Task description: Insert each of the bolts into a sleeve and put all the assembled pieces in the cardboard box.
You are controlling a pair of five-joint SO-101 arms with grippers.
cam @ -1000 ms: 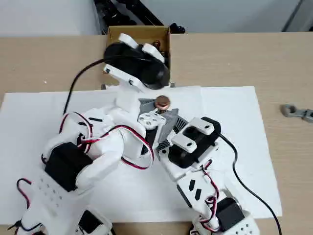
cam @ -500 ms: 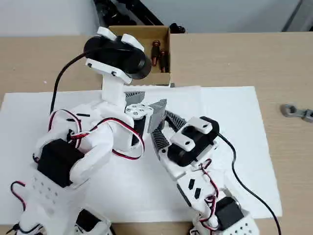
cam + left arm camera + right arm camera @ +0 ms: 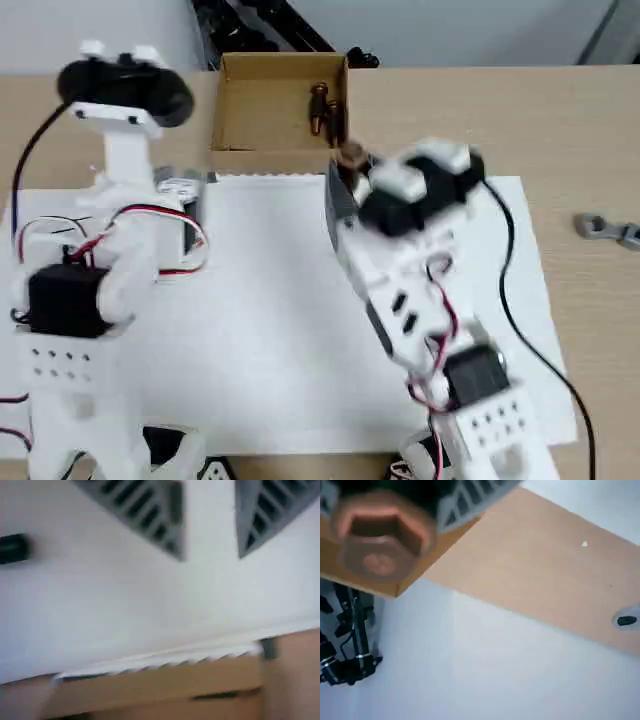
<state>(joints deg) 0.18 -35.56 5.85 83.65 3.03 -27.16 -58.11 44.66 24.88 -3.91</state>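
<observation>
- While the right arm stretches across the white paper sheet (image 3: 260, 300) toward the far side of the table (image 3: 560, 110), the right gripper (image 3: 345, 163) is clamped on a copper-coloured bolt (image 3: 351, 154)
- That bolt hangs at the near right corner of the cardboard box (image 3: 262, 112); from the high view it cannot be told whether it is over the inside or just outside the wall
- Seen from the right wrist, the bolt's hexagonal head faces the camera, close against a grey ribbed finger (image 3: 470, 497), with the box's corner edge directly behind it
- Inside the box, copper-coloured pieces (image 3: 322, 104) lie near the right wall; whether each is a bolt in a sleeve is too small to tell
- On the left side of the sheet stands the left arm, its black motor raised over the bare table beyond the sheet's far edge
- The left gripper (image 3: 210, 550) is spread wide with nothing between its two grey ribbed fingers, and it hangs over the white sheet near the sheet's edge, where the wooden table begins
- A metal wrench (image 3: 605, 228) lies on the bare table well to the right of the sheet
- A black cable (image 3: 505, 300) runs along the right arm, and red and white wires loop around both arms
- Any print on the arms' motors is too small and blurred to read
</observation>
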